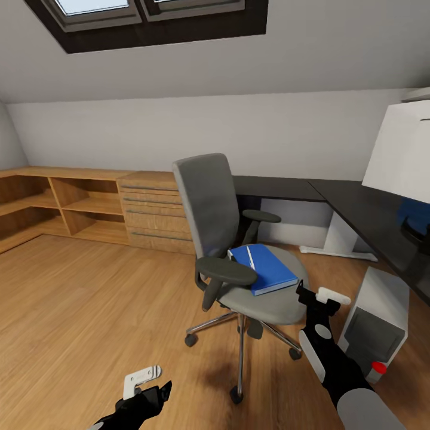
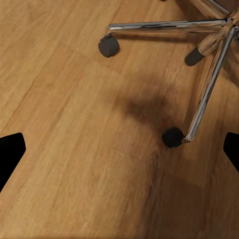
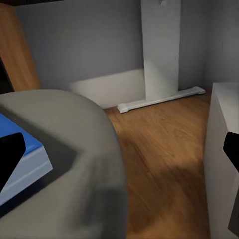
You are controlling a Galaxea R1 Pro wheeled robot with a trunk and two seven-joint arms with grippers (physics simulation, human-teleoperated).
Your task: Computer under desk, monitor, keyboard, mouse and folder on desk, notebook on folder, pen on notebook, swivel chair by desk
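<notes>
The grey swivel chair (image 1: 212, 209) stands mid-floor, away from the black desk (image 1: 352, 206). On its seat (image 3: 74, 164) lies the blue folder (image 1: 263, 269) (image 3: 25, 149) with the white pen (image 1: 251, 258) across it. My right gripper (image 1: 316, 294) (image 3: 119, 149) hovers open at the seat's right edge, beside the folder. Low near the floor, my left gripper (image 1: 162, 380) (image 2: 119, 149) is open over bare boards by the chair's chrome base (image 2: 199, 99). The monitor (image 1: 400, 149) stands on the desk, white back towards me. The computer (image 1: 376, 322) sits on the floor under the desk. Keyboard, mouse and notebook are out of view.
A light wooden dresser (image 1: 155, 212) and open shelves (image 1: 60, 203) line the back wall on the left. The desk's white leg (image 3: 159, 50) stands behind the chair. Sloped grey wall and skylight (image 1: 143, 12) are overhead. Open wood floor lies to the left.
</notes>
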